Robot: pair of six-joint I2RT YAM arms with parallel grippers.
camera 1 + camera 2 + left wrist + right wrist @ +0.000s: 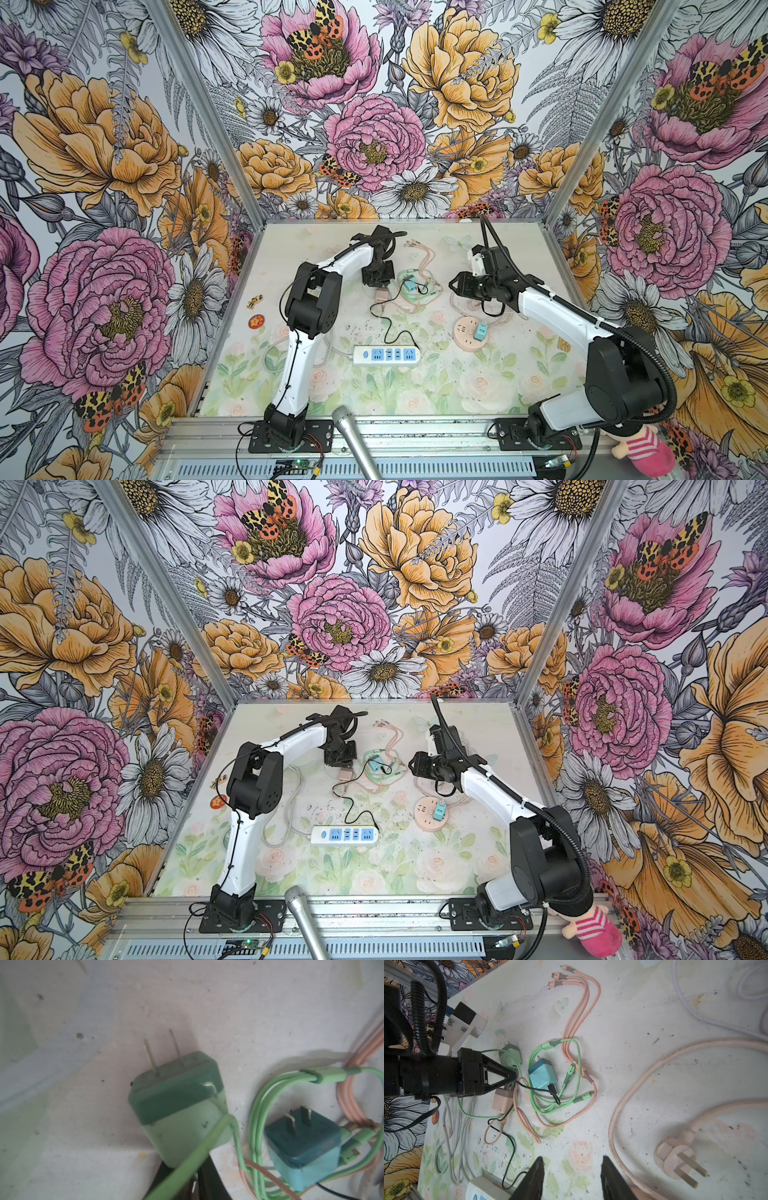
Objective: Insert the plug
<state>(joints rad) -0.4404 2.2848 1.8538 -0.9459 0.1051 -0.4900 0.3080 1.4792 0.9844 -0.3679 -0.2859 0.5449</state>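
Note:
A green plug (176,1095) with two flat prongs fills the left wrist view, its prongs pointing away from the camera. My left gripper (513,1076) is shut on its pale base, among the tangled cables at the back middle of the table. A green cable (197,1157) runs across the plug's base. The white power strip (386,355) with blue sockets lies at the table's middle. My right gripper (572,1158) hangs open above the table with nothing between its fingers, to the right of the cable pile (453,286).
A blue plug (543,1076) and a pink one (502,1099) lie beside the held plug among green, pink and black cables. A round pink socket (467,340) has a teal adapter (481,330) plugged in. A pink corded plug (675,1159) lies near my right gripper. A microphone (353,436) juts over the front edge.

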